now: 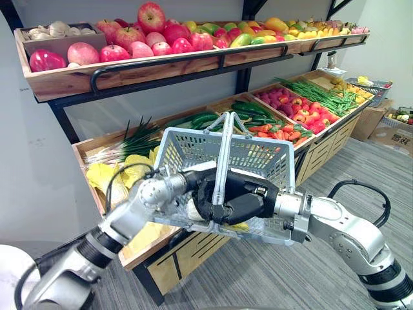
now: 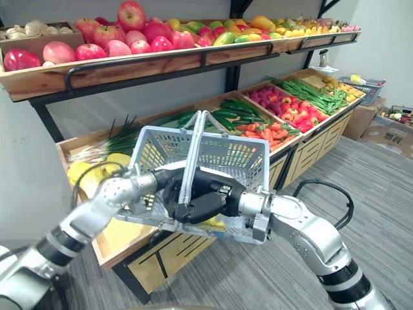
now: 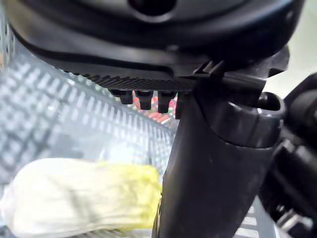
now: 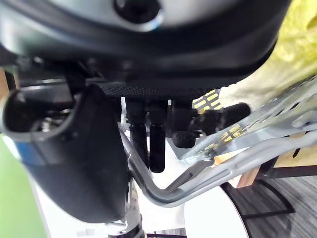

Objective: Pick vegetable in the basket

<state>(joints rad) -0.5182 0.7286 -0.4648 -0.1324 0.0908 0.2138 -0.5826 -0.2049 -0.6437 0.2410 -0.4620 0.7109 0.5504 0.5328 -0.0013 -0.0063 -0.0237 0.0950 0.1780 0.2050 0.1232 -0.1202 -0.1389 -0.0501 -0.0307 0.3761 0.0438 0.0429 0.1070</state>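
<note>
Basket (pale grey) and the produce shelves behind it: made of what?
Pale grey mesh basket: moulded plastic by the look, matt, uniform lattice walls. Its grey handles: smooth thin bars, plastic or coated metal, can't tell. Tiered produce shelves: light wood, visible grain, with black rails, probably painted metal.

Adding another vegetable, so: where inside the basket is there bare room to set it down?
Bare mesh shows between the cabbage and the far wall of the basket. Crowded near side: left hand, right hand and the handles.
</note>
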